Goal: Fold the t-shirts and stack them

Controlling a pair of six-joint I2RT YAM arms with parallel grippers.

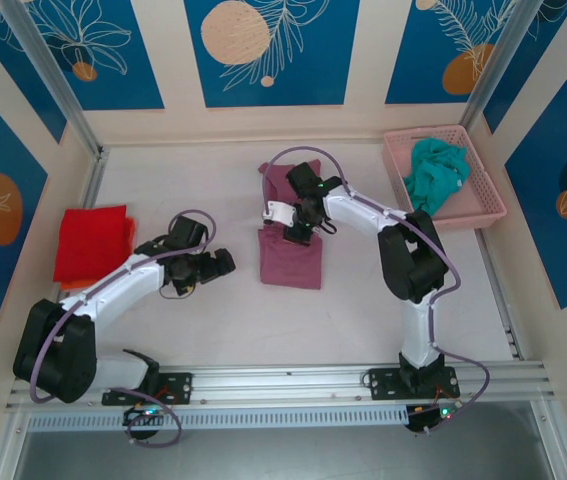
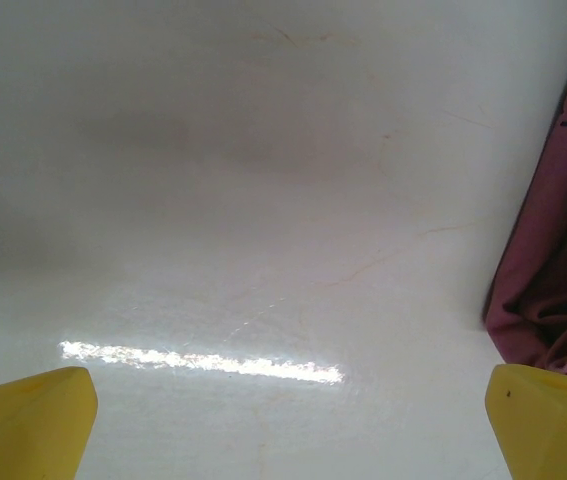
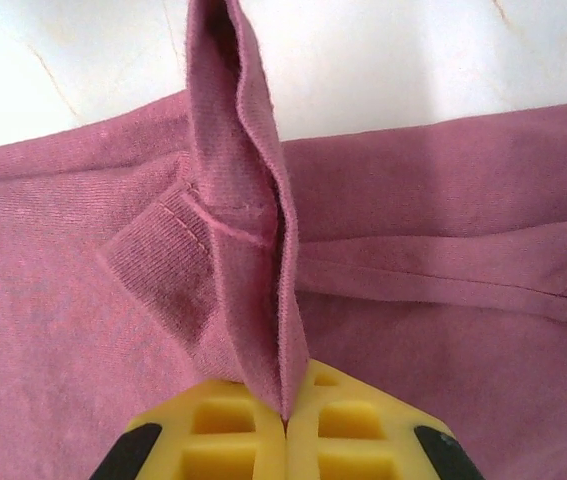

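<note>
- Mauve-pink t-shirt (image 1: 290, 258) lies partly folded near the middle of the table (image 1: 383, 310). It is the landmark for all positions below.
- Right gripper (image 3: 285, 415) sits over the far half of the mauve-pink t-shirt, its jaws pressed together on a raised fold of the cloth.
- The pinched ridge stands up from the flat layers, and a sleeve hem shows on its left side.
- Left gripper (image 1: 225, 266) sits left of the mauve-pink t-shirt, near it but apart. Its fingers are spread wide over bare table with nothing between them.
- In the left wrist view the mauve-pink cloth edge shows just beside one yellow fingertip (image 2: 548, 420); I cannot tell whether they touch.
- Red t-shirt (image 1: 90, 243) lies folded flat, well to the left of the mauve-pink t-shirt, beyond the left gripper.
- Teal t-shirt (image 1: 435, 175) lies crumpled inside the pink basket (image 1: 490, 200), to the right of and farther back than the mauve-pink t-shirt.
- 4 t-shirts in all, the red one stacked on an orange one.
</note>
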